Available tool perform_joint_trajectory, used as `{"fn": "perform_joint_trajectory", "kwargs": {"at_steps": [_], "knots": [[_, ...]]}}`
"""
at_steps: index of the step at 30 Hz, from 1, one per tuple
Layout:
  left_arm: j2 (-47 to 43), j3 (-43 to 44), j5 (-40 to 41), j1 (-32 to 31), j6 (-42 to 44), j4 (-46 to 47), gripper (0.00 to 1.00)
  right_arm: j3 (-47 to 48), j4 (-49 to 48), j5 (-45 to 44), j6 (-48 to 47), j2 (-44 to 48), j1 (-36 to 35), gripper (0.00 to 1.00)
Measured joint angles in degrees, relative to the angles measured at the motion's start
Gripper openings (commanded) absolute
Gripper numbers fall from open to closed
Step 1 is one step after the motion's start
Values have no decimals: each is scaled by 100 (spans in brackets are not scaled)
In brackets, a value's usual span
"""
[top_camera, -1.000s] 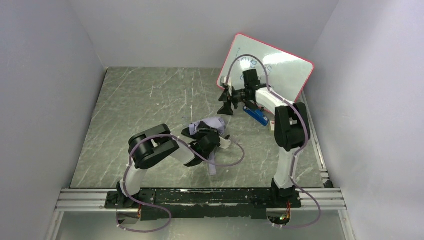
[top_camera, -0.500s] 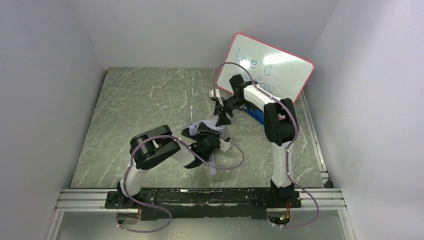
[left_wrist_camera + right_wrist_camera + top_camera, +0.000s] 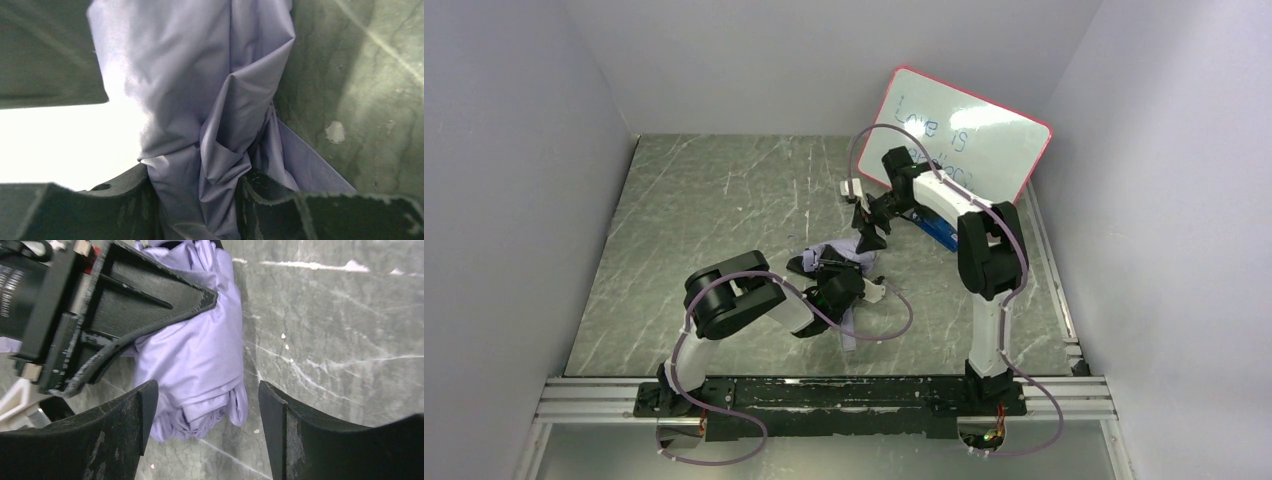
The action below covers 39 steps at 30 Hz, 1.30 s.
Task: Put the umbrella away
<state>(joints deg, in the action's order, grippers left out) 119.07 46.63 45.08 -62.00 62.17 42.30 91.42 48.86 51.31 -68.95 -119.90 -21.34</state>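
Lavender umbrella (image 3: 200, 355); grey-green white-veined table (image 3: 724, 200); red-rimmed whiteboard (image 3: 989, 125).

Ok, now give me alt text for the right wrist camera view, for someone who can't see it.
A bunched lavender umbrella lies on the grey marbled table, framed between the two black fingers of the open right gripper at the bottom of the view. At upper left, the black left gripper clamps the umbrella's fabric.

One umbrella (image 3: 845, 249), one whiteboard (image 3: 994, 135), one blue eraser (image 3: 941, 234), two robot arms (image 3: 734, 300) (image 3: 989, 255).
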Motion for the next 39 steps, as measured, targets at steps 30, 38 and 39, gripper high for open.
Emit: {"fn": "perform_joint_trajectory", "kwargs": {"at_steps": [30,38,39], "knots": [[15,-22,2,0,-4,87,5,-376,232,-647,315,101,-177,77],[15,-20,11,-9,-24,79,5,-330,76,-1049,407,-42,-400,65],[15,-20,15,-9,-26,74,5,-293,74,-1091,411,-94,-420,61]]}}
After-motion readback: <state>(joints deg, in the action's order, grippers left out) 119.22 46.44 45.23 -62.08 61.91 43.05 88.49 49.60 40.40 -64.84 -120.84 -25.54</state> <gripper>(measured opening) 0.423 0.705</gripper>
